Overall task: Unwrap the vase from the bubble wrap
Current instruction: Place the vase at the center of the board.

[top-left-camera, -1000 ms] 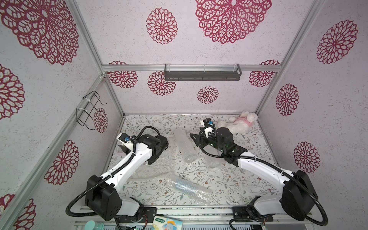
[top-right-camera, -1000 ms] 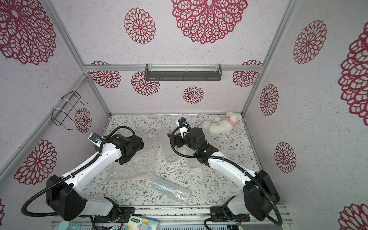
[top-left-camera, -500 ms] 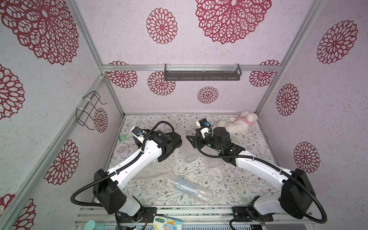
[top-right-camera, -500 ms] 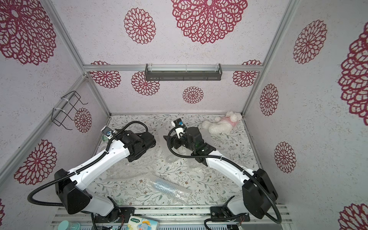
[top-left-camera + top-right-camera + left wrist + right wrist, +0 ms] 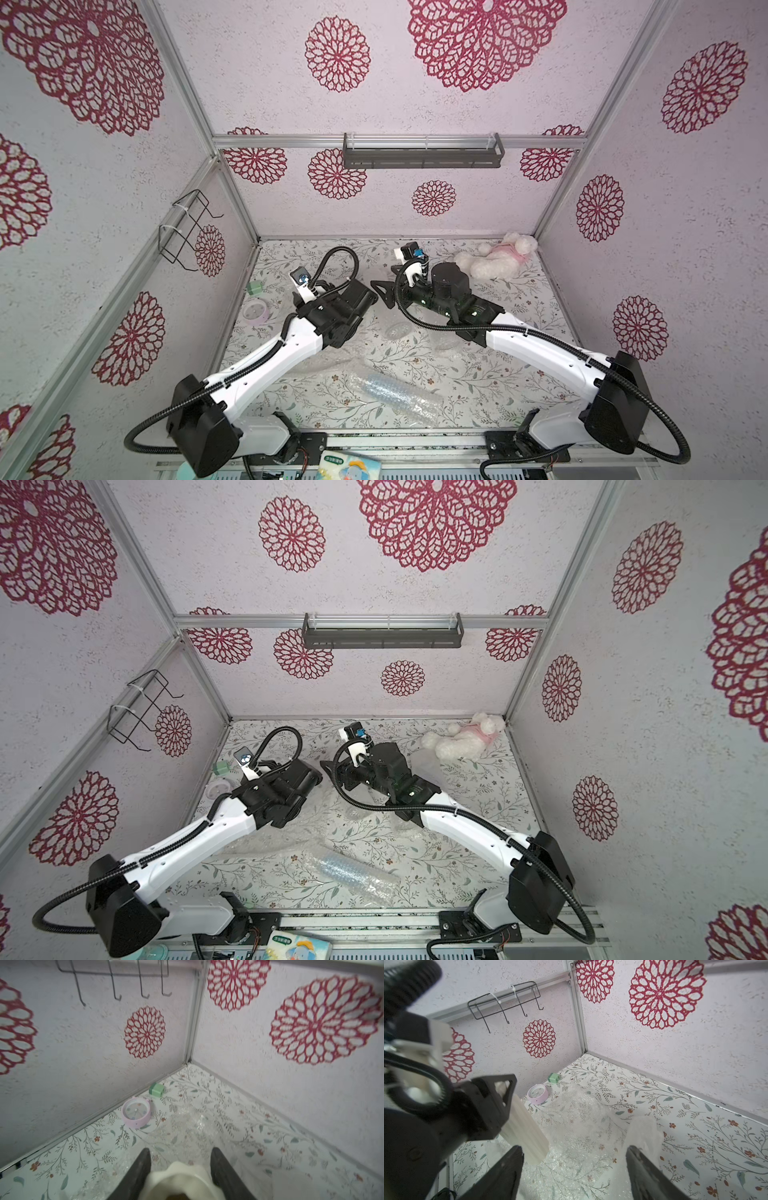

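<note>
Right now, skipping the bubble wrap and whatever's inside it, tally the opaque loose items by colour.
Cream: 1, the vase in the left end effector
Pink: 1, the clock
Green: 1, the small box
White and pink: 1, the plush toy
Total: 4

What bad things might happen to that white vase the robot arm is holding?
1. The left gripper grips the cream vase near one end, tilted. A slip would probably drop it onto the table.
2. The open right gripper sits close beside the vase and might knock it.
3. Loose bubble wrap lies underneath, so setting the vase down there may leave it wobbly.
</note>
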